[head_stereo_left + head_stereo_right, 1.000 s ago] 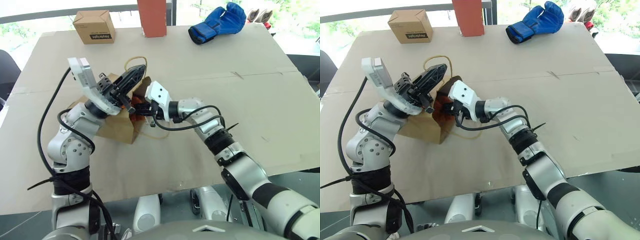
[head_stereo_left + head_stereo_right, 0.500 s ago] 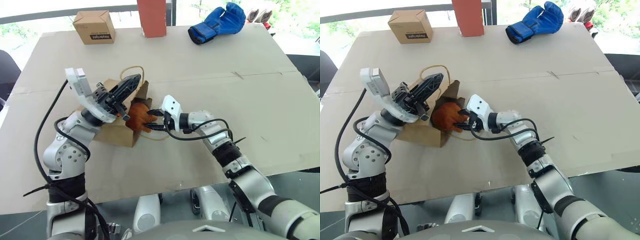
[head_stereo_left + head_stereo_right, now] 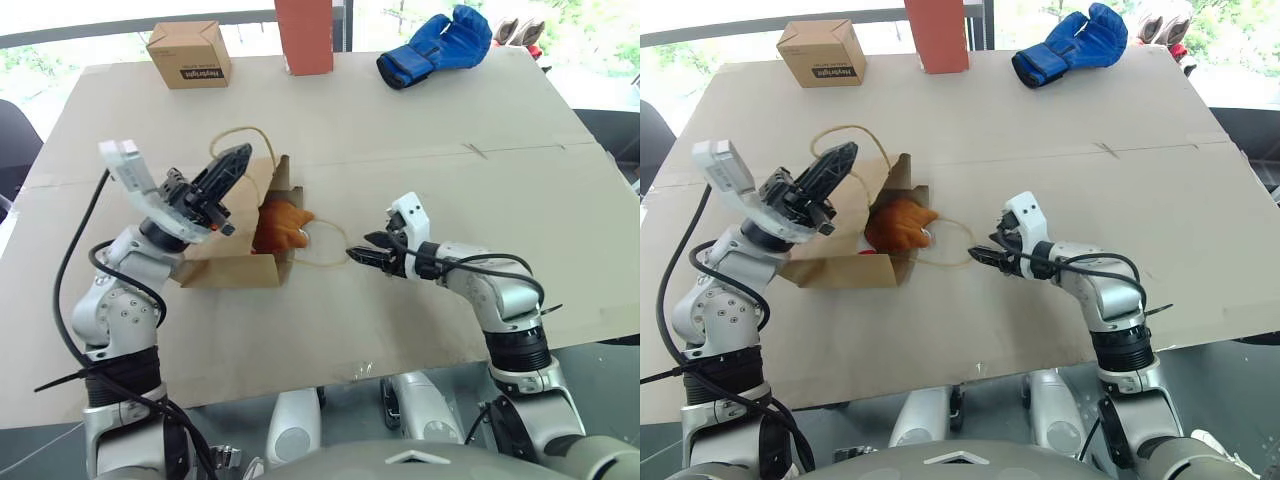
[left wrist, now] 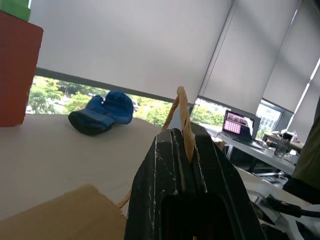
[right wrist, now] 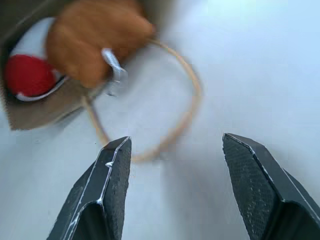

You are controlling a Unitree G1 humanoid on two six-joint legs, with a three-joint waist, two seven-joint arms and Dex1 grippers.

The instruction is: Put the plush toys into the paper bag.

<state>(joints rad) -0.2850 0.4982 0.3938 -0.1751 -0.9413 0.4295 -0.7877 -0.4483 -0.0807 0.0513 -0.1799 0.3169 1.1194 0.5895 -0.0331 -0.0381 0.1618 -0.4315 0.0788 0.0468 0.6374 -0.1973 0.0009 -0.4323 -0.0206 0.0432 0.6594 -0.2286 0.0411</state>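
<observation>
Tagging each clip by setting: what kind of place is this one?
Probably an office or lab: a cardboard-covered table by tall windows with roller blinds, and a desk with an open laptop behind. Trees outside suggest an upper floor.

The paper bag [image 3: 235,262] lies just left of my right gripper [image 3: 368,252], its mouth facing it, both plush toys [image 3: 280,225] inside. My left gripper [image 3: 232,163] grips its upper handle [image 4: 182,117].

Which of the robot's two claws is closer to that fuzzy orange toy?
Right. The left gripper pinches the paper bag's handle well above the orange plush toy; the right gripper hovers open just beyond the loose handle.
</observation>
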